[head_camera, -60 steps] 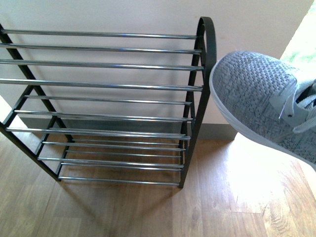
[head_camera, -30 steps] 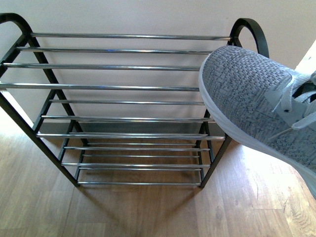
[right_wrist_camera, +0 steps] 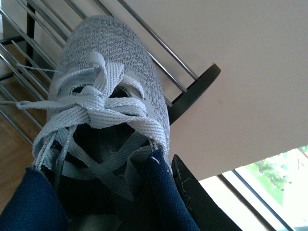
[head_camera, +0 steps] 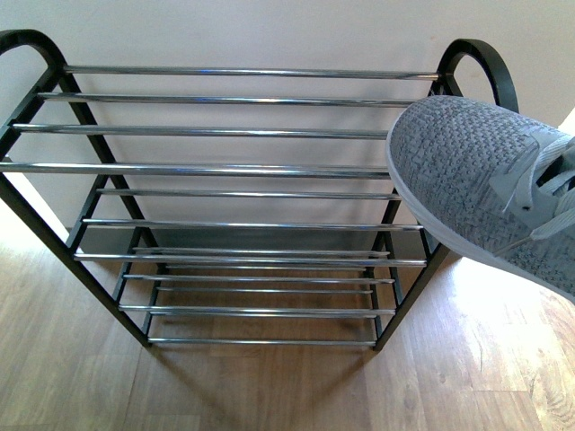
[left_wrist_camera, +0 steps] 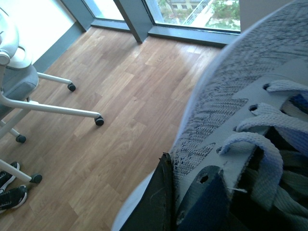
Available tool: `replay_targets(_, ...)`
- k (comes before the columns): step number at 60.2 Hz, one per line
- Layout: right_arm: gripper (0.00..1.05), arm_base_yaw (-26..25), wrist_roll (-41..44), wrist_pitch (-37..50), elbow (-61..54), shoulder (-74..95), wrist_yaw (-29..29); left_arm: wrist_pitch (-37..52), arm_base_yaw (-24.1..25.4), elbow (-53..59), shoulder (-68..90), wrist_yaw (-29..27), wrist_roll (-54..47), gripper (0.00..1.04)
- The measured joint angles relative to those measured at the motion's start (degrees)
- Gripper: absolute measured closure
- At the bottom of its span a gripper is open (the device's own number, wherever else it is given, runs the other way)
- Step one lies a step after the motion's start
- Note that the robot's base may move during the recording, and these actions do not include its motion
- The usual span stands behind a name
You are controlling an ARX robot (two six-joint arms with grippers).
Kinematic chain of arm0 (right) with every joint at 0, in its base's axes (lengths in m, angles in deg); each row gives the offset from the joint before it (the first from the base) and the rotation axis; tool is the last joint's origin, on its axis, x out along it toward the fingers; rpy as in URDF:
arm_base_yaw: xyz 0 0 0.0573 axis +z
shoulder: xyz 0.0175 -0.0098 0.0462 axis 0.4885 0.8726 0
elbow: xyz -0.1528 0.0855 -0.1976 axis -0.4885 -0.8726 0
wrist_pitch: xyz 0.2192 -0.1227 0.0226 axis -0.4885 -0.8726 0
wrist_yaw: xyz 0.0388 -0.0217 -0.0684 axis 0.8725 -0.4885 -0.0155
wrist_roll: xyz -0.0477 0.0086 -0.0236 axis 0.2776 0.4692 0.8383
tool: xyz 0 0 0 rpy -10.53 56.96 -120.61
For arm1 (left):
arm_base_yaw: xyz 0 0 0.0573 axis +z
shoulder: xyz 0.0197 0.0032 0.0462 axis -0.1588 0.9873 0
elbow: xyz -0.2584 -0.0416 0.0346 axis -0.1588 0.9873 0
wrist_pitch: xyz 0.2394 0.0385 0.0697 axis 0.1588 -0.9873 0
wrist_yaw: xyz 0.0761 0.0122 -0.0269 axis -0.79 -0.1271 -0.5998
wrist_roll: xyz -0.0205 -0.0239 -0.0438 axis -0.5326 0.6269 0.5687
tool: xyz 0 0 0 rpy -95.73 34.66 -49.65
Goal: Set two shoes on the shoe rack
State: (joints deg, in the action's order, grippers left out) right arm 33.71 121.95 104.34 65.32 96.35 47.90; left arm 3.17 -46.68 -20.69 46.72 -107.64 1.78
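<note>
The shoe rack (head_camera: 225,168), a black frame with thin chrome bars, stands against the wall with bare tiers. One grey sneaker (head_camera: 485,184) hangs in the air at the right, its toe over the rack's right post. In the right wrist view my right gripper (right_wrist_camera: 161,180) is shut on this grey sneaker's (right_wrist_camera: 113,57) collar, one black finger (right_wrist_camera: 192,202) outside the navy lining. My left gripper (left_wrist_camera: 185,195) is shut on the second grey sneaker's (left_wrist_camera: 226,91) side by the laces, above the wooden floor. Neither gripper shows in the front view.
Wooden floor (head_camera: 269,386) lies before the rack, and a pale wall (head_camera: 269,31) stands behind it. The left wrist view shows an office chair's wheeled legs (left_wrist_camera: 72,108), a pair of black shoes (left_wrist_camera: 9,190) on the floor, and window frames (left_wrist_camera: 139,21).
The front view has swung left, so both rack posts show now. The sneaker's toe has come from beside the right post to over the rack's right end.
</note>
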Motion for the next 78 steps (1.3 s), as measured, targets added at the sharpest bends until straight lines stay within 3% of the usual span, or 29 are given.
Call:
replay_targets(6, 1.04, 0.0, 0.0, 0.0, 0.0, 0.0, 0.2, 0.0, 0.0, 0.0, 0.0, -1.0, 0.0, 1.03)
replay_targets(11, 1.04, 0.5, -7.1, 3.8, -0.3, 0.4, 4.9, 0.0, 0.0, 0.0, 0.0, -1.3, 0.0, 1.03)
replay_targets(16, 1.04, 3.8, -17.0, 3.7, 1.0, 0.7, 4.6, 0.0, 0.0, 0.0, 0.0, -1.2, 0.0, 1.03)
replay_targets(29, 1.04, 18.9, -42.6, -1.5, 17.7, 10.2, -9.5, 0.0, 0.0, 0.0, 0.0, -1.1, 0.0, 1.03)
replay_targets(37, 1.04, 23.1, -56.4, -4.7, 30.5, 21.6, -15.2, 0.0, 0.0, 0.0, 0.0, -1.0, 0.0, 1.03)
replay_targets(55, 1.04, 23.6, -77.9, -12.2, 47.1, 47.0, -23.4, 0.0, 0.0, 0.0, 0.0, -1.0, 0.0, 1.03)
replay_targets(64, 1.04, 22.3, -80.9, -13.1, 52.6, 55.7, -28.2, 0.0, 0.0, 0.0, 0.0, -1.0, 0.0, 1.03)
replay_targets(78, 1.04, 17.8, -82.5, -14.7, 55.4, 58.4, -28.5, 0.0, 0.0, 0.0, 0.0, -1.0, 0.0, 1.03)
